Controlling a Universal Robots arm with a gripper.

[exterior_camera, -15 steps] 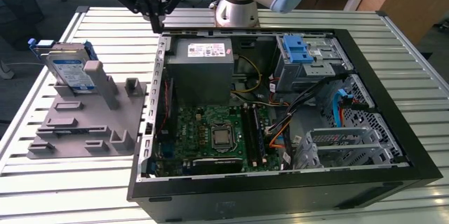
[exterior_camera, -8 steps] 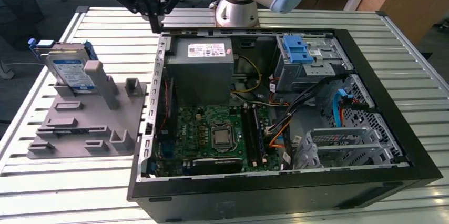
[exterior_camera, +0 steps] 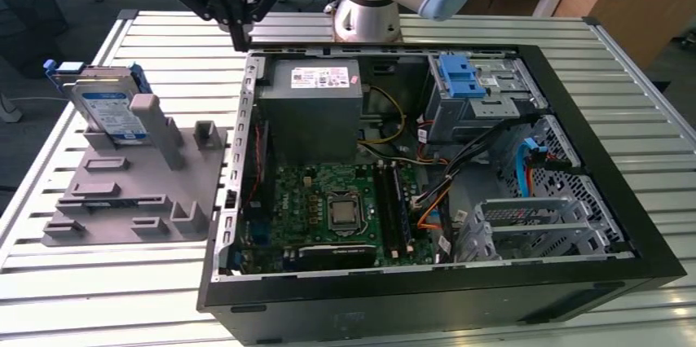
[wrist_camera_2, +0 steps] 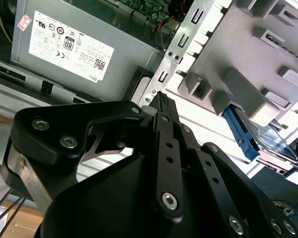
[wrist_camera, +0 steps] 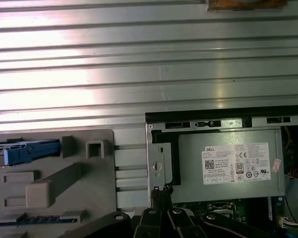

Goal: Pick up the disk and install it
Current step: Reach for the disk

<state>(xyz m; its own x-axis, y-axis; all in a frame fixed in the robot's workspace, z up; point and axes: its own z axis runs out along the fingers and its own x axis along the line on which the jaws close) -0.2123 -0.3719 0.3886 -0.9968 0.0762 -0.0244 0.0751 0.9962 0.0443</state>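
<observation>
Exterior view: one disk, jaws seemingly closed.

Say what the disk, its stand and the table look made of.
Disk: seemingly a silvery metal body under a glossy blue-and-white paper label, with blue plastic-looking rails. Stand: matt grey, uniform and blocky, so probably plastic, perhaps printed. Table: bare metal, likely aluminium, since its ribbed slats shine with glare in the first wrist view.

Exterior view high overhead, both wrist views share grey box
</observation>
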